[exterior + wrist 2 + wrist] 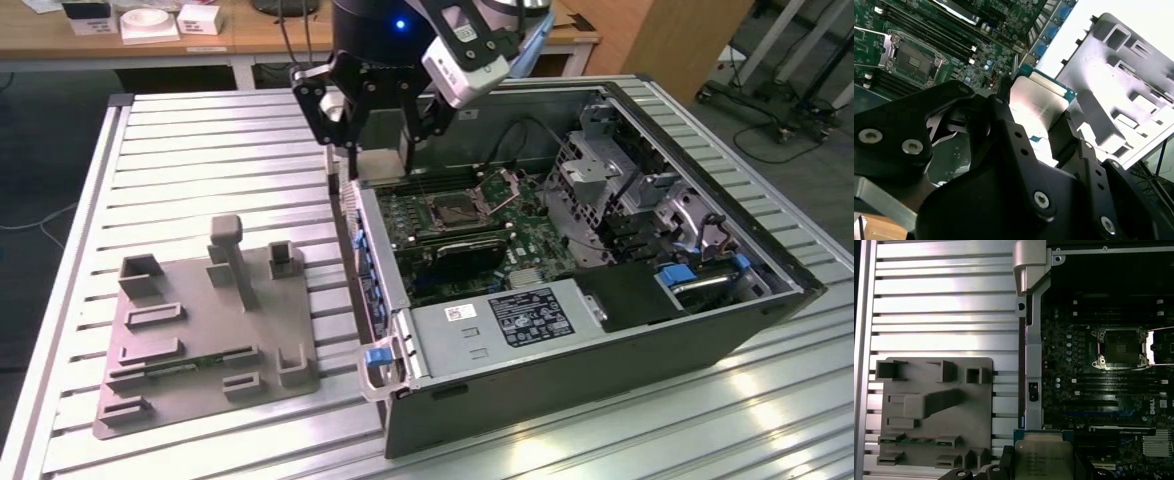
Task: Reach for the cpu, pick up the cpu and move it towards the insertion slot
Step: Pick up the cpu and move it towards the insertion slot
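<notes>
1. Grey plastic tray: lower left of the exterior view, lying flat on the table. It is matte and moulded, with raised posts and rectangular pockets; a narrow green memory stick lies in one of its slots.
2. Table: ribbed aluminium slats running across the frame, reflecting light at the lower right. A wooden desk with small white boxes stands behind it at the upper left, and a dark floor shows at the frame's edges.
3. Gripper: upper centre of the exterior view, black and angular, pointing straight down from the arm over the far end of the computer case's left wall. The jaws are closed onto the cpu, one finger at each of two opposite edges, as seen in both wrist views.
4. Cpu: a flat square chip with a silvery metal lid on a green substrate, held in the air above the case edge, between tray and motherboard.
5. Insertion slot: centre of the exterior view, a dark square socket in a shiny metal frame with its hinged flap raised, set in the green board and well apart from the gripper.
6. Case: open-sided black and bare-metal box, centre to right.
</notes>
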Available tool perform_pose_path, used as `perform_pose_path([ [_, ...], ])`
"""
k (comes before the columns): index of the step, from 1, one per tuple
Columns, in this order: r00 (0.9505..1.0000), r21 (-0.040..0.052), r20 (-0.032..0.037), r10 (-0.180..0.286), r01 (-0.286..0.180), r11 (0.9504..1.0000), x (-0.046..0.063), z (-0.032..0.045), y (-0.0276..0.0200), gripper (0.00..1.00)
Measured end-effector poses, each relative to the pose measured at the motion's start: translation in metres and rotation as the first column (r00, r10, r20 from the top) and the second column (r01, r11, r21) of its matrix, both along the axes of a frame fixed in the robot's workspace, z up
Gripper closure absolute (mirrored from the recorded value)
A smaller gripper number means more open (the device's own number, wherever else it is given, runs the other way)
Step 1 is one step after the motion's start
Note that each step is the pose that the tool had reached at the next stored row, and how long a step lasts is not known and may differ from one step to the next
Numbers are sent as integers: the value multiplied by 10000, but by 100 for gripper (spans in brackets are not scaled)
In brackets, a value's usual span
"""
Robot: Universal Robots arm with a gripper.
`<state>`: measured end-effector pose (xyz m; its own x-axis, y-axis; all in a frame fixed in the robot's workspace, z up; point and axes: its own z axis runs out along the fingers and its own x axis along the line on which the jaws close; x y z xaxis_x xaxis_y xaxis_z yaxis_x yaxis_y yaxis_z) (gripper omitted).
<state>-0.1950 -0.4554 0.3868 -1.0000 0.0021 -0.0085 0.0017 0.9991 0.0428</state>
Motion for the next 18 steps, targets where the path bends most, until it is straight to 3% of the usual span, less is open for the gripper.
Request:
perform_pose_path([
  [18, 10000, 0, 0, 0, 0, 10000, 95, 0, 0, 46],
])
